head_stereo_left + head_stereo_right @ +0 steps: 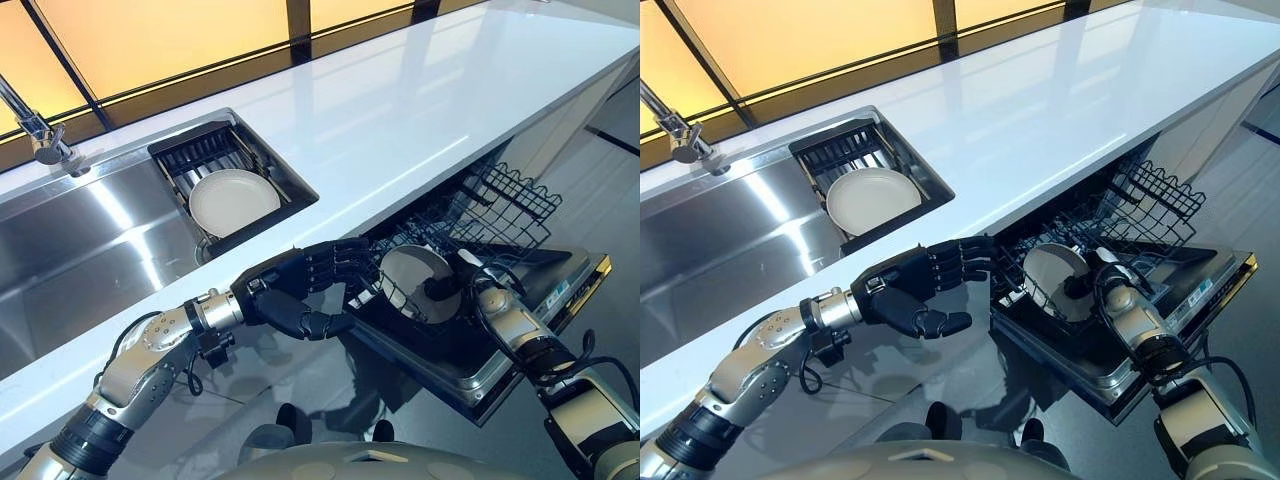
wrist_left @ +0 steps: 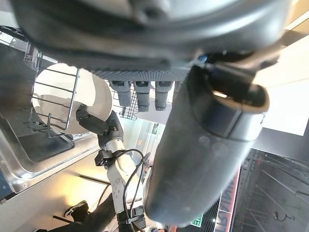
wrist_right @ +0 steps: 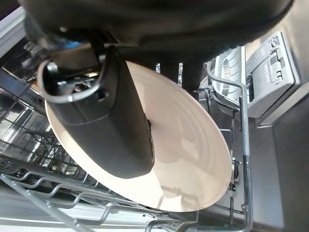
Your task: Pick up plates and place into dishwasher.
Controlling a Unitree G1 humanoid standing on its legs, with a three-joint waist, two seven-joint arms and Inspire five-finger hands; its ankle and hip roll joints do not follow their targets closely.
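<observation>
Cream plate (image 3: 193, 159) stands on edge in the dishwasher rack (image 1: 500, 215), pinched by the right hand (image 1: 445, 287); we note its fingers partly hidden behind it. Left hand (image 1: 290, 295) hovers beside, loosely open, empty.

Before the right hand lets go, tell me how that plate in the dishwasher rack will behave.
The plate looks rigid and glazed, so probably slippery under the right hand pinching it. It stands on edge among the rack wires, so it may tip or roll unless seated. Likely ceramic, so breakable.
</observation>
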